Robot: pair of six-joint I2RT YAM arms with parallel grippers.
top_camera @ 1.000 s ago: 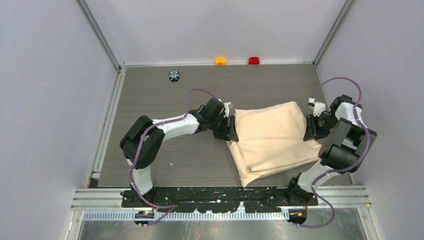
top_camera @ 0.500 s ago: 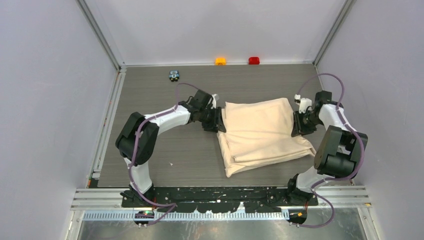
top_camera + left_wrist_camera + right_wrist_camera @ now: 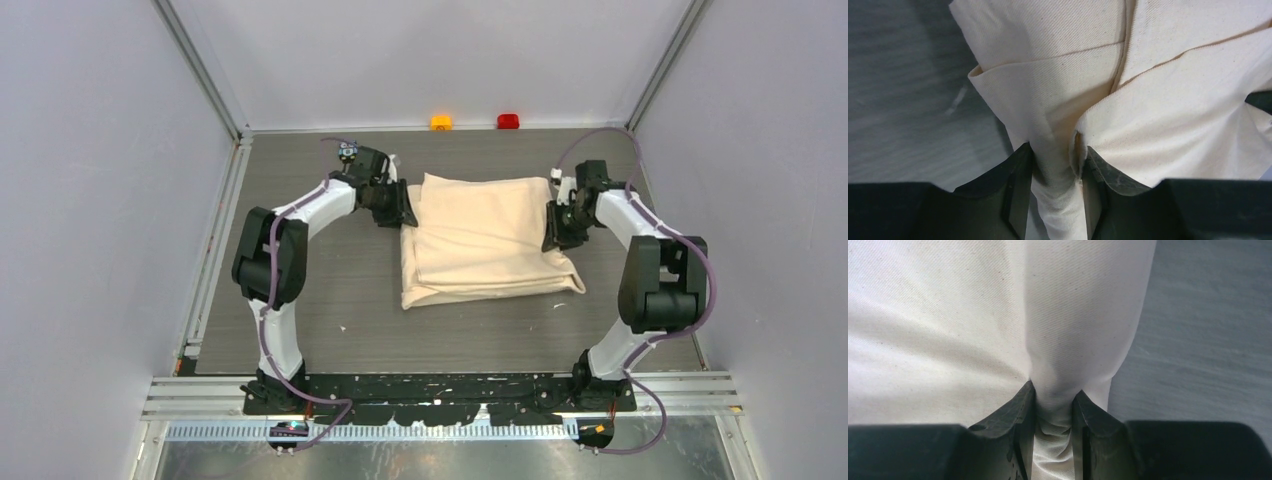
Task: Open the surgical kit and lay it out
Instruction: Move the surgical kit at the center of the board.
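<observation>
We've dragged the cloth wrap (image 3: pixel 490 240) from the near right toward the far middle of the table (image 3: pixel 300 310), and both arms went with it. Left tool (image 3: pixel 1054 170) is pinched on a bunched fold at the wrap's left edge. Right tool (image 3: pixel 1053 405) is clamped on a fold at its right edge. The wrap is still folded and is held stretched between the two tools.
</observation>
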